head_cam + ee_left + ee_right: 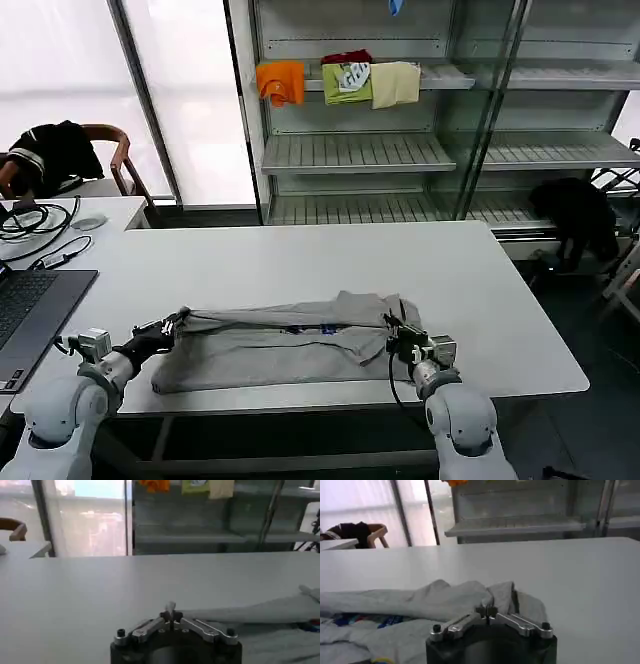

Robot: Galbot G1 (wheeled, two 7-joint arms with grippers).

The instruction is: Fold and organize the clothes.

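Observation:
A light grey shirt (290, 345) lies spread near the front edge of the white table (300, 265), its far part folded over towards the front. A bit of coloured print (365, 620) peeks from under the fold. My left gripper (178, 322) is shut on the shirt's left corner (171, 606), from which the fold runs off as a ridge (260, 611). At the right end my right gripper (392, 327) is shut on the bunched cloth (470, 600) at that edge. Both hold the fabric just above the table.
A laptop (30, 310) and cables (30, 225) sit at the table's left. Behind stands a metal shelf (400, 150) holding orange, green and cream folded garments (340, 82). A chair with a black garment (60, 155) stands far left; another black garment (578, 215) hangs at right.

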